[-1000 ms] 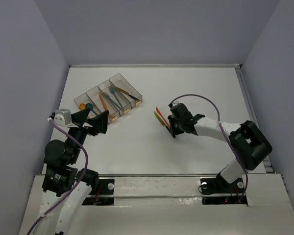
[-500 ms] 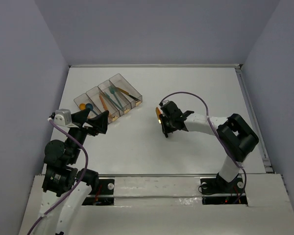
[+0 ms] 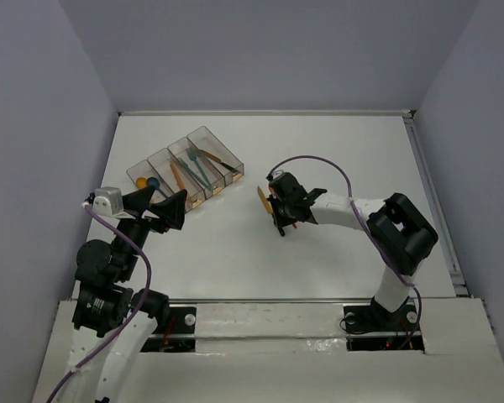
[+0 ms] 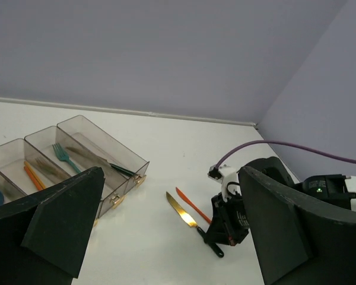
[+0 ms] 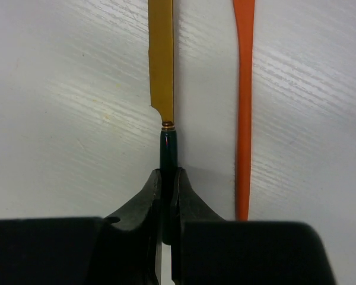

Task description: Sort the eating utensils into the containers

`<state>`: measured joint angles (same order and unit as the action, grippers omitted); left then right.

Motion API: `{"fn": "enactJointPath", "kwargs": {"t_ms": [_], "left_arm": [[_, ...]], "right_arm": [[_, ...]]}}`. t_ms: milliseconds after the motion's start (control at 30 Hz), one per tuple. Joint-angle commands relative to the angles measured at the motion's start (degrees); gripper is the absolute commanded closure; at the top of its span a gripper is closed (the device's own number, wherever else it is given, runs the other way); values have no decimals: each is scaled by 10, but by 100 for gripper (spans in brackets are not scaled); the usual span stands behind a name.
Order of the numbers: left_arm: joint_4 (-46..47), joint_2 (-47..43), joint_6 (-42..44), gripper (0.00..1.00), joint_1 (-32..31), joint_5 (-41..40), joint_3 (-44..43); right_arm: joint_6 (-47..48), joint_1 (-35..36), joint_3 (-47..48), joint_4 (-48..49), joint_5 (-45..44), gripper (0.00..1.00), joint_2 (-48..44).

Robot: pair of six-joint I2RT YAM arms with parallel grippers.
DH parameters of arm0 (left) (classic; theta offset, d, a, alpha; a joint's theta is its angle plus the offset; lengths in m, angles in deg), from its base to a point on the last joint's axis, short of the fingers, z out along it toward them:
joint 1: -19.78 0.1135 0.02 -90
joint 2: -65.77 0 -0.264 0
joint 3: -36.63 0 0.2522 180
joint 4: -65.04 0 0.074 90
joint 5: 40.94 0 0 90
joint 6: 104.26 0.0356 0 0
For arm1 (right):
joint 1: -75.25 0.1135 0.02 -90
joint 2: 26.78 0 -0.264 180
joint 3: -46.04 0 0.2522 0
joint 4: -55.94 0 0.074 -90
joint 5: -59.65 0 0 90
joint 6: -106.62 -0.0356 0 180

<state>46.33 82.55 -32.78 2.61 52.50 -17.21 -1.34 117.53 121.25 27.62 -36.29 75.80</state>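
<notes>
My right gripper (image 5: 168,190) is shut on the dark green handle of a gold-bladed knife (image 5: 161,59), which is low at the table surface. An orange knife (image 5: 244,107) lies parallel just to its right, untouched. In the top view the right gripper (image 3: 279,220) is right of the containers (image 3: 185,172), with the gold blade (image 3: 263,199) pointing toward them. The four joined smoky bins (image 4: 110,155) hold teal forks (image 3: 197,164), orange utensils and spoons. My left gripper (image 3: 160,210) is open and empty, hovering near the bins' front end.
The left wrist view shows the gold knife (image 4: 182,211) and the orange knife (image 4: 193,203) side by side on the white table, with the right arm's purple cable (image 4: 273,143) arching above. The table's back wall edge (image 3: 260,112) is far behind.
My right gripper has moved left, toward the bins, and the gold knife's blade now sticks out farther left of it. The left arm has not moved.
</notes>
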Motion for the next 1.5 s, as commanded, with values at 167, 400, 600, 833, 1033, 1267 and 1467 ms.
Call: {"fn": "enactJointPath", "kwargs": {"t_ms": [167,400,600,833,1033,1267,1467], "left_arm": [[32,-1,2,1,2,8,2],[32,-2,3,1,2,10,2],[30,-3,2,1,2,12,2],[29,-5,3,1,2,11,0],[29,-4,4,1,2,11,-1],[31,0,4,1,2,12,0],[28,1,3,1,2,7,-1]], "right_arm": [[23,5,67,26,-34,100,-79],[80,5,171,81,27,100,-27],[122,5,428,36,39,100,160],[129,-11,680,-11,69,100,331],[146,-22,768,-36,85,100,408],[138,-22,714,-17,87,88,402],[140,-22,703,-14,80,63,381]]}}
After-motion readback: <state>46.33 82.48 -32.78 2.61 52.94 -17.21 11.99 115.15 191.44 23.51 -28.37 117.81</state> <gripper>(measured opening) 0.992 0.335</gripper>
